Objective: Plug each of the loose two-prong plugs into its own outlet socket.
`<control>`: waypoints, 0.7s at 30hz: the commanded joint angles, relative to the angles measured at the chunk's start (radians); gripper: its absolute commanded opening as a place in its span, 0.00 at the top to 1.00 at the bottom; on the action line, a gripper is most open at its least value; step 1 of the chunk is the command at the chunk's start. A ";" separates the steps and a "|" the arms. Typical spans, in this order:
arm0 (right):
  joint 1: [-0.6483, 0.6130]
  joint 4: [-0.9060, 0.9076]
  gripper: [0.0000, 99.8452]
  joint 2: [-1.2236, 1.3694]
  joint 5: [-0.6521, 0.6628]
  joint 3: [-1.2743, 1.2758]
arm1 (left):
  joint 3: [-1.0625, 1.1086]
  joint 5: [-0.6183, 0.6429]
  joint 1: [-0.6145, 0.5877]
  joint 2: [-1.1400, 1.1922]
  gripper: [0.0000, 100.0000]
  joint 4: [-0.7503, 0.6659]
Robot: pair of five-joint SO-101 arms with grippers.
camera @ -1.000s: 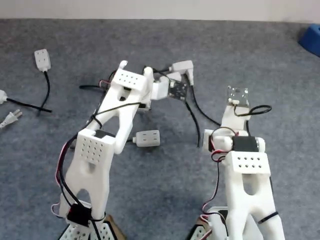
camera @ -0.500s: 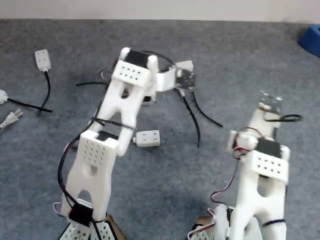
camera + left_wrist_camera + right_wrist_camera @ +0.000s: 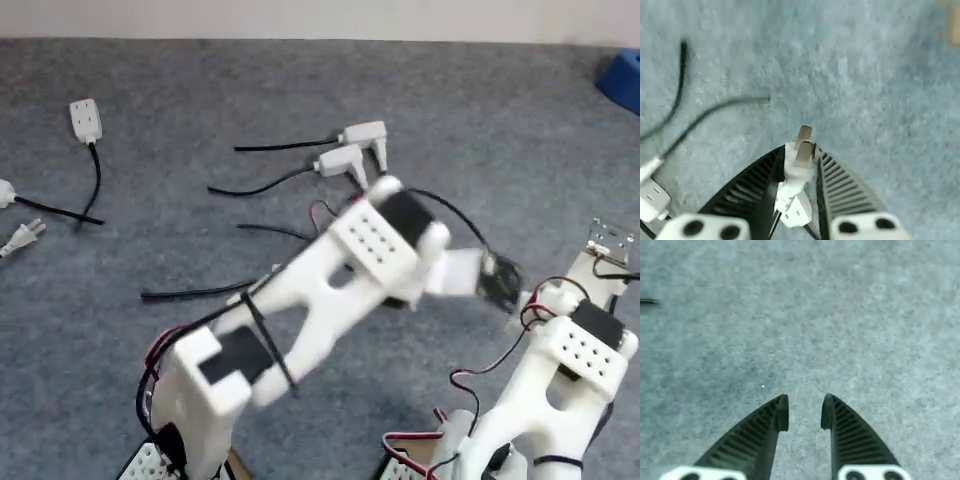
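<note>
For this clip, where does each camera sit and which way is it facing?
High view: fixed above the table, looking down on grey carpet, sockets and black cords; both arms show.
Left wrist view: on the left wrist, looking along the left gripper, shut on a two-prong plug, down at carpet.
Right wrist view: on the right wrist, looking past the open right gripper at carpet.
Shared: carpet in all; black cords in high and left wrist views.

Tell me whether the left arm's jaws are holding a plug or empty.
Holding. The left wrist view shows the jaws shut on a white plug, prongs pointing past the tips.
</note>
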 commanded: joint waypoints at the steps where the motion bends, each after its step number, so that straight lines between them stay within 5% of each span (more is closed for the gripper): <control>1: 0.018 0.004 0.88 -0.036 0.029 -0.013 | 0.054 0.064 0.047 -0.119 0.86 -0.063; 5: 0.012 0.004 0.88 -0.036 0.054 -0.010 | 0.059 0.071 0.041 -0.133 0.72 -0.061; 10: -0.005 0.004 0.88 -0.036 0.055 -0.008 | 0.056 0.074 -0.065 -0.128 0.70 -0.064; 13: -0.114 0.030 0.88 -0.036 0.057 -0.007 | 0.050 0.112 -0.260 -0.127 0.70 -0.072; 21: -0.697 0.166 0.88 -0.025 0.008 -0.028 | 0.041 0.559 -0.920 -0.133 0.70 -0.132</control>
